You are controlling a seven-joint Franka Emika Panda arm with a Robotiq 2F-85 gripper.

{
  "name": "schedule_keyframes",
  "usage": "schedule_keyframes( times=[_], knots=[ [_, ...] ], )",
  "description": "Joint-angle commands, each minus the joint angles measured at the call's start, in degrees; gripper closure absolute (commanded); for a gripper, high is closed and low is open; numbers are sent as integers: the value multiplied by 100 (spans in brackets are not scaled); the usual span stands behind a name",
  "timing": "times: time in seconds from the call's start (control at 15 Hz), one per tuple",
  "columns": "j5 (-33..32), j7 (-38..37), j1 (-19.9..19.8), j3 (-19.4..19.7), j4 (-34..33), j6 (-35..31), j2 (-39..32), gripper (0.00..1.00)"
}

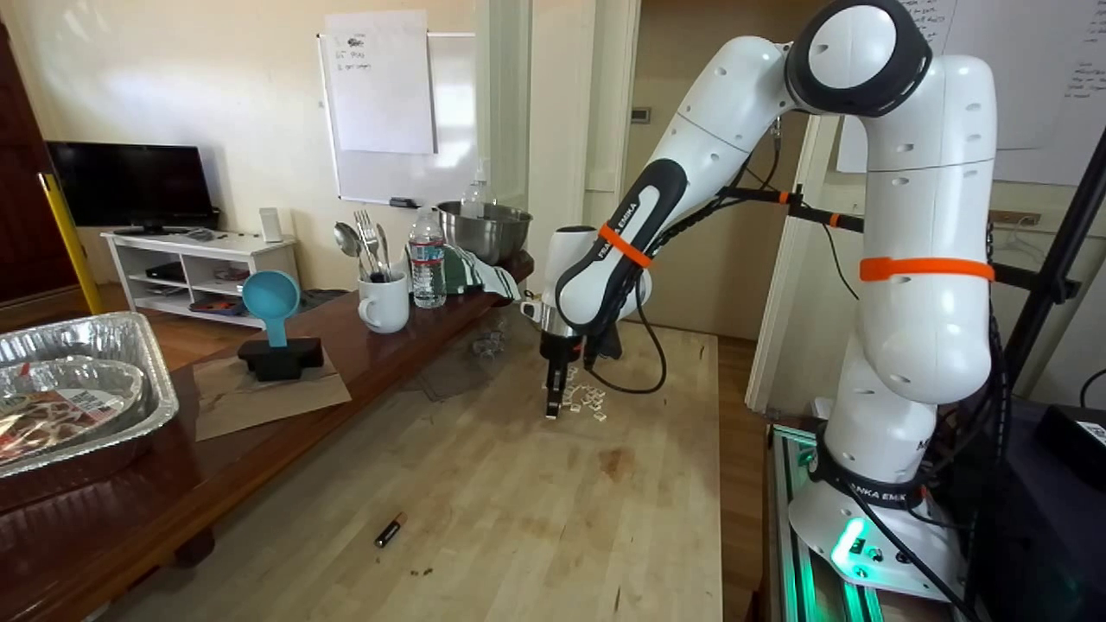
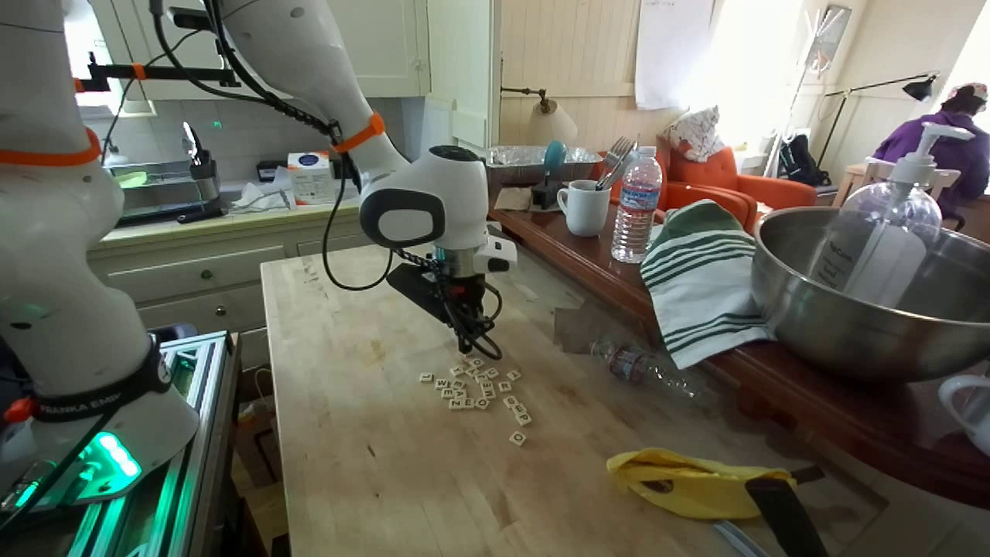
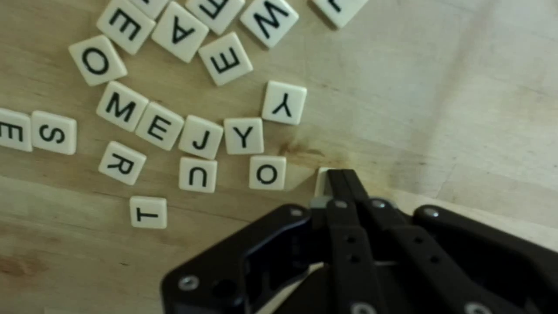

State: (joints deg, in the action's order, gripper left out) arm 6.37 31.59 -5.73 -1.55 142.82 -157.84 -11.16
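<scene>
We saw the black two-fingered gripper [image 3: 341,172] clenched, partly hiding a cream square tile [image 3: 321,181]; near that tile lay cream lettered tiles [image 3: 201,137].

letter tiles [image 3: 201,137] | cream, black-lettered | flat, some touching | on wooden tabletop [image 3: 492,131]

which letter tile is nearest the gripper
The tile partly hidden by the shut gripper, in the wrist view to the right of the lower O tile. Only a pale strip shows, no letter visible; the others lie farther off.
</scene>
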Motion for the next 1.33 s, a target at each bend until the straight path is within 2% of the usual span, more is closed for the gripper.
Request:
schedule_keyframes(
  times=[0.0,0.27,0.73,1.27],
  knots=[
    [148,-24,-72,-220,-107,-360,-311,100],
    [125,-12,-117,-311,-70,-342,-184,100],
    [139,20,-257,-249,122,-432,203,100],
    [-448,-250,-216,124,48,-447,-28,100]
  ],
)
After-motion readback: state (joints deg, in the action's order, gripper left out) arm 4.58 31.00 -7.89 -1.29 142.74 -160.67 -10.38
